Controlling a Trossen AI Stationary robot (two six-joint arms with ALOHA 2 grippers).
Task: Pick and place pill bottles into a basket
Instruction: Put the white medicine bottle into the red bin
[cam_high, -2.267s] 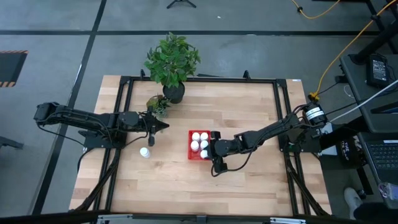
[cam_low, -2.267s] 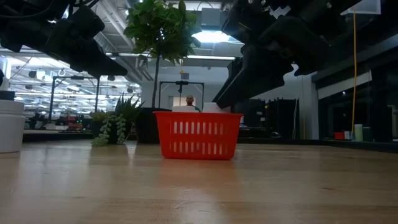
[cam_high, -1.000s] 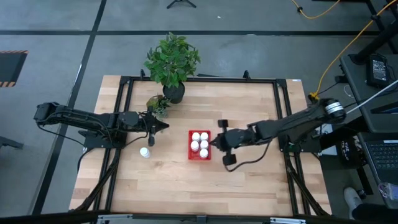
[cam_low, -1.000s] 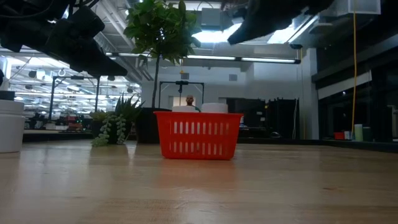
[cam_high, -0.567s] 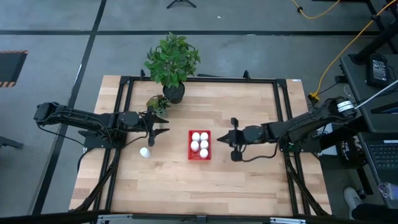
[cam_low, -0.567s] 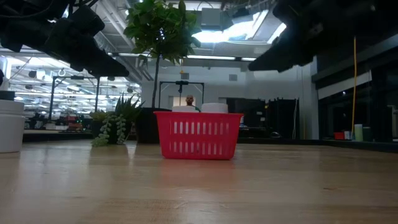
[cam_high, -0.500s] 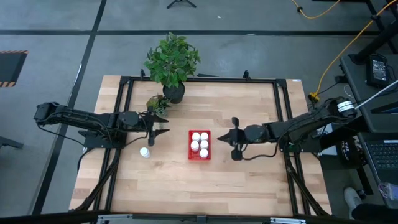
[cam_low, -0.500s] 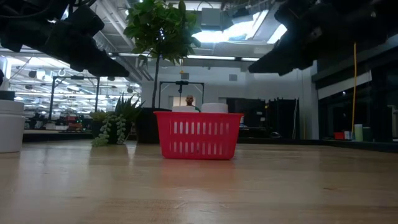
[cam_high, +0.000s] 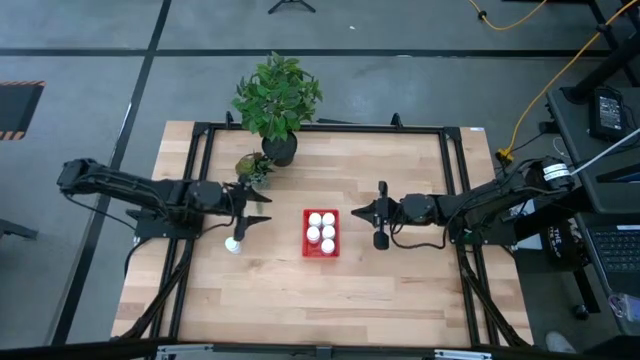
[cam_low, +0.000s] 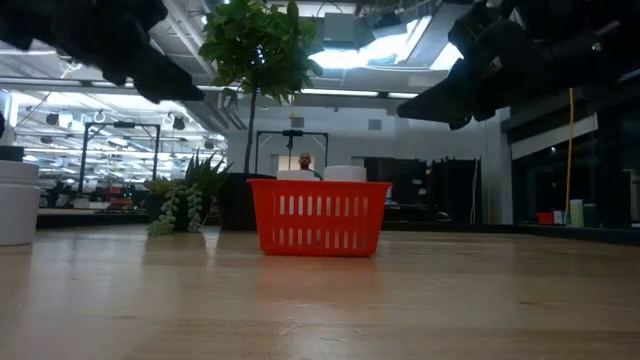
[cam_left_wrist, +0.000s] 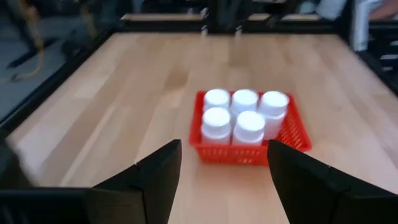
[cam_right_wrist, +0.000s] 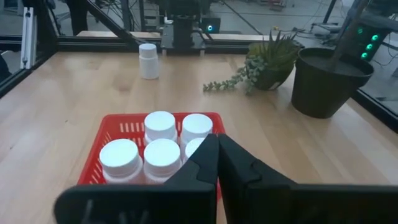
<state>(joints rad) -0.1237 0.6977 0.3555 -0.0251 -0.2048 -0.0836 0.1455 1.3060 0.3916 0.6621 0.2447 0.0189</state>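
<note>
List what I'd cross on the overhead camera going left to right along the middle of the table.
Left tool above the lone pill bottle → red basket of bottles → right tool, shut.

potted plant (cam_high: 277, 100), small succulent (cam_high: 252, 166), wooden table (cam_high: 400, 290)

The wooden desk (cam_high: 400, 280) carries a red basket (cam_high: 321, 232), one loose pill bottle (cam_high: 232, 244), a potted plant (cam_high: 277, 100) and a small succulent (cam_high: 252, 166).
</note>
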